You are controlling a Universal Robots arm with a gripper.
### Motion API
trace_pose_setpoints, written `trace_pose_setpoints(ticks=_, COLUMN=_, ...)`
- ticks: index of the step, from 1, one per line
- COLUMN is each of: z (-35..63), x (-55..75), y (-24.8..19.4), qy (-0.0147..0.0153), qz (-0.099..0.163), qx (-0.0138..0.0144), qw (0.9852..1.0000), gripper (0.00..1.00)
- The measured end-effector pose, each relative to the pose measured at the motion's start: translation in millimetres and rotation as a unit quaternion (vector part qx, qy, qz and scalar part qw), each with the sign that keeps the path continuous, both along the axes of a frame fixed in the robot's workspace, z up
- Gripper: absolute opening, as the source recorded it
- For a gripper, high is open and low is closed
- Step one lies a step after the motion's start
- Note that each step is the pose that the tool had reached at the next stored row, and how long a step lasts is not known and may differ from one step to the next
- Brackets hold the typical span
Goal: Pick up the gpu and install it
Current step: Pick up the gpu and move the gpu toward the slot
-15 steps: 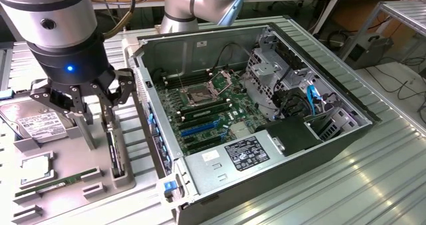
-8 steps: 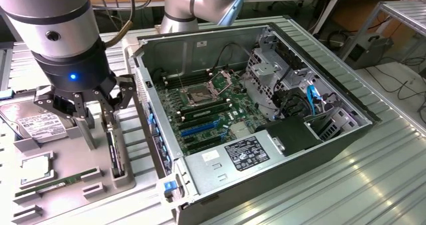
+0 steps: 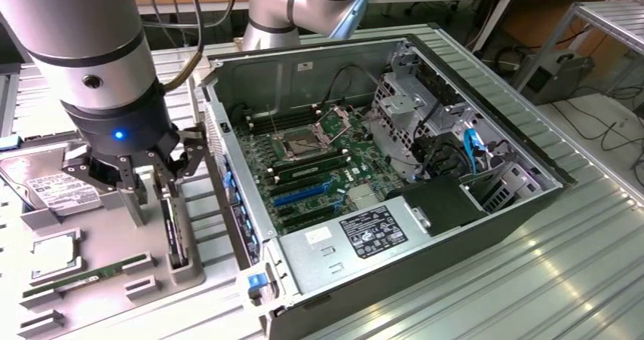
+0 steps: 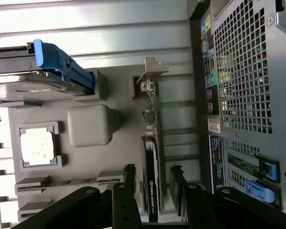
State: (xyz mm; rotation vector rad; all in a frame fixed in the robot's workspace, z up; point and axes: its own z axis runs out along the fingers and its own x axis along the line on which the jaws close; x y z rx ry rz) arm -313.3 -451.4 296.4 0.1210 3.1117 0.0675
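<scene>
In the exterior view, the gripper (image 3: 151, 180) hangs over the gray tray (image 3: 101, 295), partly open and holding nothing. The gpu (image 3: 178, 238) stands on edge in the tray just below it. In the wrist view, the gpu (image 4: 151, 143) runs edge-on between the parted fingers (image 4: 129, 177), with a gap on each side.

Arm (image 3: 86, 61): enters exterior view at 11 o'clock, wrist vertical. Gripper (image 3: 149, 193): at 9 o'clock, pointing down, fingers parted.
</scene>
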Motion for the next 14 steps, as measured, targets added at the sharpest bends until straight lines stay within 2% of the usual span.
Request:
trace_pose_setpoints(ticks=10, z=-22.3, x=1.5, y=0.0, qy=0.0001, qz=0.0, qx=0.0, qw=1.0, gripper=0.42)
trace_pose_setpoints(ticks=14, z=-30.4, x=2.2, y=0.0, qy=0.0014, qz=0.0, qx=0.0, qw=1.0, gripper=0.42)
